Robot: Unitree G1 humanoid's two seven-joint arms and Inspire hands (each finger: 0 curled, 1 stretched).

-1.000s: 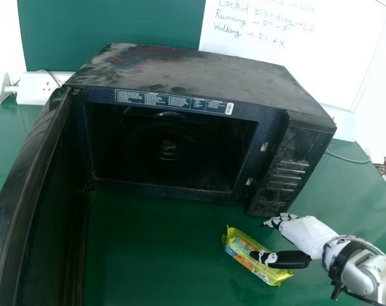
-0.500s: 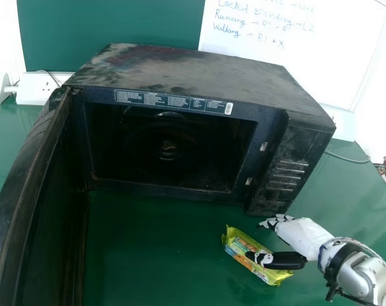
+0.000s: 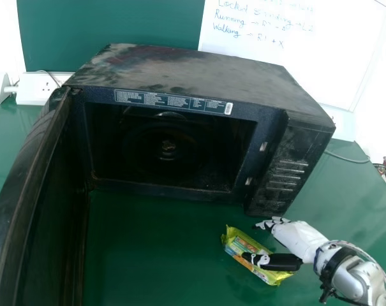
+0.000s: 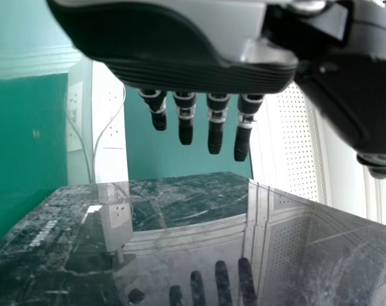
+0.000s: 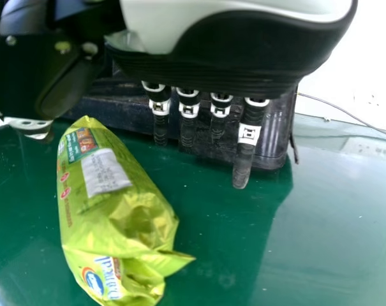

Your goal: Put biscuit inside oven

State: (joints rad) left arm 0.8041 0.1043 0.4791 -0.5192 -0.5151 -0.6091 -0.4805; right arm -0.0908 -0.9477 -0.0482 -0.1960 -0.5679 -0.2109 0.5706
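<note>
Yellow-green plastic biscuit packet point(image 3: 240, 245) lies on thumb side of nearer white-and-black right hand point(image 3: 303, 237), long axis far-left to near-right; fingers straight, released. Grey-and-black left hand point(image 4: 193, 75) also released.

The head view looks forward and down from above, taking in the open oven point(image 3: 199, 73) and green table point(image 3: 148, 255) from farthest off. The left wrist view sits close to the left hand point(image 4: 199, 73), facing across a dark glossy surface point(image 4: 173, 223). The right wrist view, close to the right hand point(image 3: 298, 236), looks low across the tabletop; it shares hand, biscuit packet point(image 3: 233, 245), table and oven with the head view.
</note>
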